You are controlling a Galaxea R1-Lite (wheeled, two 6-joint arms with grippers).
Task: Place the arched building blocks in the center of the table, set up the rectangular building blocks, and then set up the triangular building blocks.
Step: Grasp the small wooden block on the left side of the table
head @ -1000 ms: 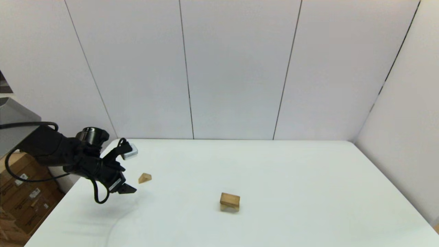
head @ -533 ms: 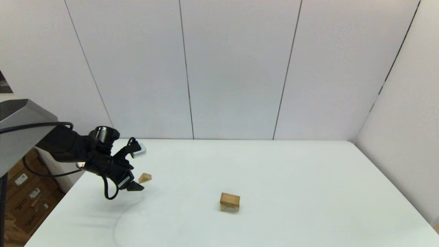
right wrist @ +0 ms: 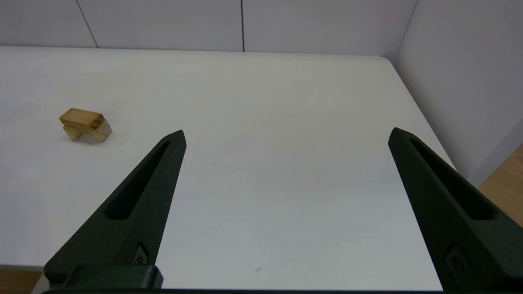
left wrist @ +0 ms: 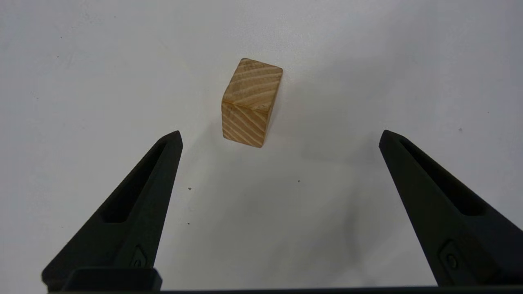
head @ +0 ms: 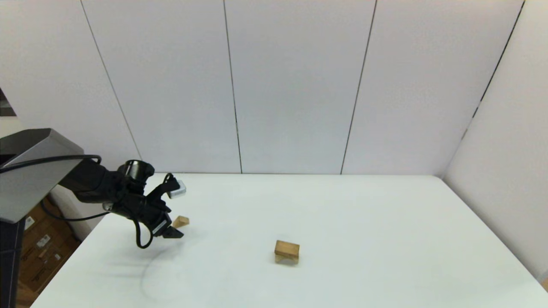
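While the left gripper (head: pixel 172 231) was poised over the table's (head: pixel 342 222) left side, its fingers were spread wide apart and nothing was held between them.

The triangular block (head: pixel 181 221) was seen lying on the table just beyond the fingertips, towards one o'clock from them and apart from both. The arched block (head: pixel 286 257) was found standing on its legs near the table's centre, at about four o'clock from the triangular block, with the rectangular block (head: pixel 287 248) laid flat across it. The right gripper (right wrist: pixel 286 134) was kept off to the table's right, its fingers likewise parted and empty.
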